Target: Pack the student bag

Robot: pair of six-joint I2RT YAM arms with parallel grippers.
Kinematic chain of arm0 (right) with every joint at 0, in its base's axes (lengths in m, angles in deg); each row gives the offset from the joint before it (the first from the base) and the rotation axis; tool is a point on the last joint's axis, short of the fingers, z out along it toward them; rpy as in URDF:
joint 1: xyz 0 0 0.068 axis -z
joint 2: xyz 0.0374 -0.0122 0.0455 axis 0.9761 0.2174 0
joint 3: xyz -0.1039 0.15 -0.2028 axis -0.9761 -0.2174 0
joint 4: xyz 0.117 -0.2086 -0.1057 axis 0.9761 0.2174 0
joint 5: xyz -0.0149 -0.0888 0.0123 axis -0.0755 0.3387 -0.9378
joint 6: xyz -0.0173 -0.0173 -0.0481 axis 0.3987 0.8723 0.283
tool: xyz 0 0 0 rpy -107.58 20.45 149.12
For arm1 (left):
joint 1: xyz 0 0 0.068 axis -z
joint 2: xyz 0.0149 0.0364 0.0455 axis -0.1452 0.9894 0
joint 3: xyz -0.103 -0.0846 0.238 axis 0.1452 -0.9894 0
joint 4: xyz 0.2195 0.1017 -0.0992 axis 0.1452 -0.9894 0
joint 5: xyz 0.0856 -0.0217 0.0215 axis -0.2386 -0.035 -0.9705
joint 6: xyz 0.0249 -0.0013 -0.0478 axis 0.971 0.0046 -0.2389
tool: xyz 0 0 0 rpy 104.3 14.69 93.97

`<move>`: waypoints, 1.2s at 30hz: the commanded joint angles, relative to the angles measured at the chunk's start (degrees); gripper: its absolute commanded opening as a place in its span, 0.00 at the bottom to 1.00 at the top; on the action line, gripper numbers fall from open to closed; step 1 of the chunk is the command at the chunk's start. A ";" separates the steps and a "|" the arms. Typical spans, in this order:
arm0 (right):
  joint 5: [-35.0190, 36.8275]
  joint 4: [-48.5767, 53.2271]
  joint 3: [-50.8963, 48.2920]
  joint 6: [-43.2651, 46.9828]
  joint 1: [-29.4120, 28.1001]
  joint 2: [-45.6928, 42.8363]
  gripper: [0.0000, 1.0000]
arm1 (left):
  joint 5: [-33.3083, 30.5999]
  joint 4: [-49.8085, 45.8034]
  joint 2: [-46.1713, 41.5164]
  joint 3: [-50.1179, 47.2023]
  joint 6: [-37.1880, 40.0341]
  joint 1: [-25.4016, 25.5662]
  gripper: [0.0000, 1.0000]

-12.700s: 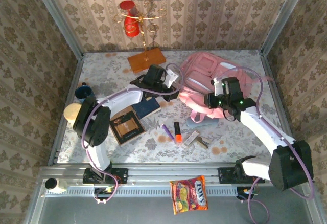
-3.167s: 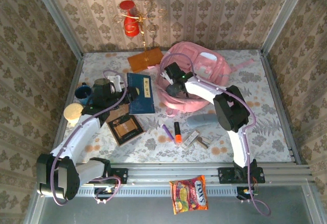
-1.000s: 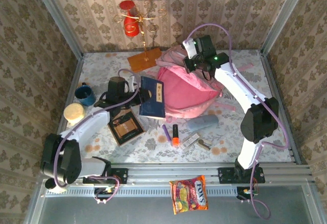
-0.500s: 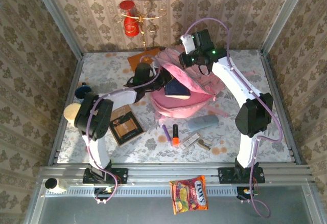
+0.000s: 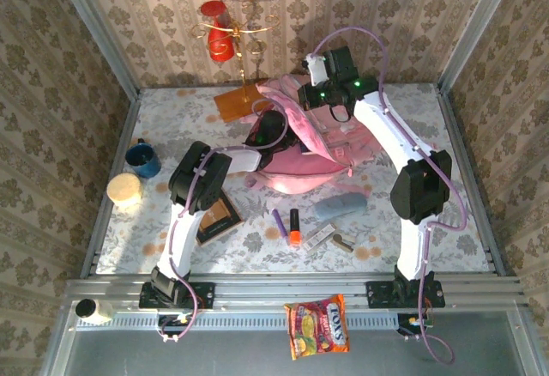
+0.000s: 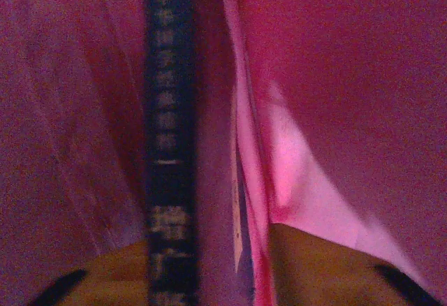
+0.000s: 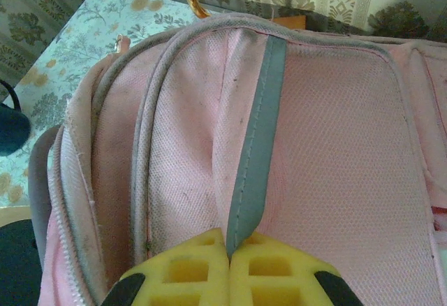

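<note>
- Floral-printed table [image 5: 171, 110], closed in by patterned wallpaper. On it the student bag [image 5: 309, 170] lies directly under the right pincer [image 7: 229, 253] and wraps around the left pincer [image 6: 213, 264].
- Right pincer: clenched on the bag's grey webbing strip [image 7: 255, 145]. Both yellow pads press together on the strip and hold the top panel up.
- Left pincer: thrust into the bag's pink interior. A dark blue book [image 6: 170, 145] stands edge-on between its pads, with a fold of lining just beside it. The pads have let the book go.
- Handling: we judge the bag soft, light and limp, so its mouth would likely sag shut unless held. The webbing strip and the corded rim beside the right pincer look like the firmest holds. Loose lining would probably bunch or slip.
- Contents: the bag holds the book, and we can discern nothing else inside. A blue mug [image 5: 141, 160], well apart to the left of the left pincer, shows no contents we can make out.
- Not yet packed, and nearer the arm bases than either pincer: a grey-blue pouch [image 5: 339, 204] and an orange marker [image 5: 294, 228].
</note>
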 commanded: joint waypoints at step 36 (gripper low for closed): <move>6.39 -16.29 -20.04 -11.60 -23.34 0.35 0.78 | -8.46 -52.90 -77.72 -61.84 35.68 -39.43 0.92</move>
